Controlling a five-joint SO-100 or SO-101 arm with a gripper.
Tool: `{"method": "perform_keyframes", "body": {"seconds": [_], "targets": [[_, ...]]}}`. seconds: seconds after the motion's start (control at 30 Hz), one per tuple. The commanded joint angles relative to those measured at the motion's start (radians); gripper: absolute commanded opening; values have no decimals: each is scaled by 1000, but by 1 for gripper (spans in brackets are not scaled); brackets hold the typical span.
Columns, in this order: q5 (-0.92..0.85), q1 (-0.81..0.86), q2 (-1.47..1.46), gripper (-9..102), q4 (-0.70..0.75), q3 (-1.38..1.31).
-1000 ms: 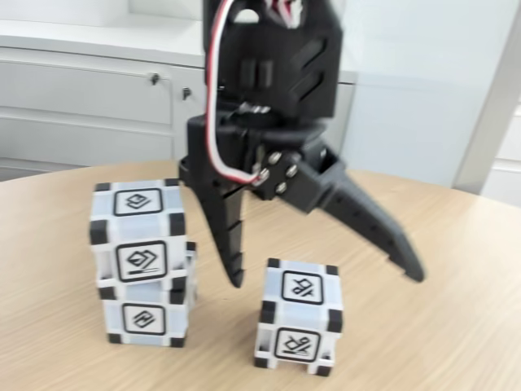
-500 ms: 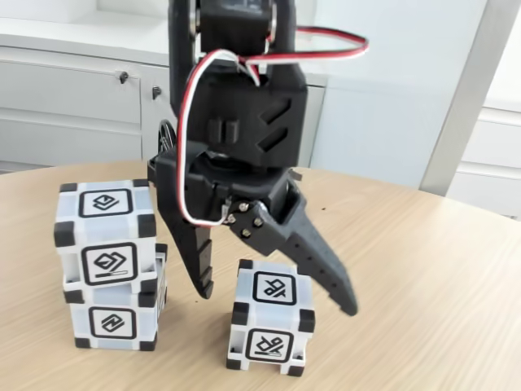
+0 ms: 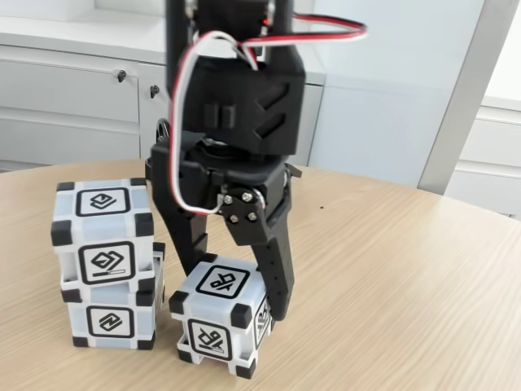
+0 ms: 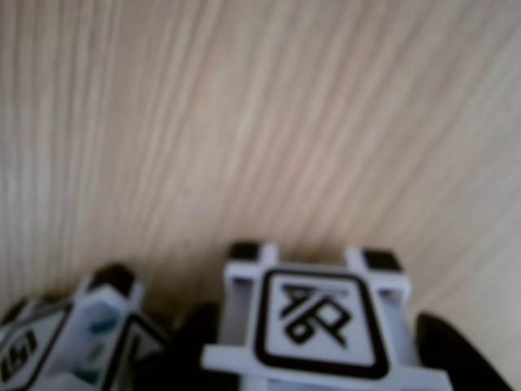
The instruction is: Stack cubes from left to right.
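While two cubes [image 3: 104, 265] sit stacked near the desk's [image 3: 407, 285] front-left edge, I have the gripper [image 3: 236, 297] clamped on the third cube [image 3: 220, 318]. It sits beside them, turned askew, ready for lifting on top.

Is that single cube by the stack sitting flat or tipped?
Flat: the single cube sits turned askew on the table, clamped between the end effector fingers.
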Motion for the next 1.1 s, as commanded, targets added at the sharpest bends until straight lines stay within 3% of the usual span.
{"method": "perform_keyframes", "body": {"seconds": [0.0, 0.6, 0.87, 1.07], "targets": [[11, -2, 6, 5, -8, -9], [357, -18, 229, 0, -12, -26], [462, -3, 249, 0, -172, -169], [480, -3, 249, 0, -192, -253]]}}
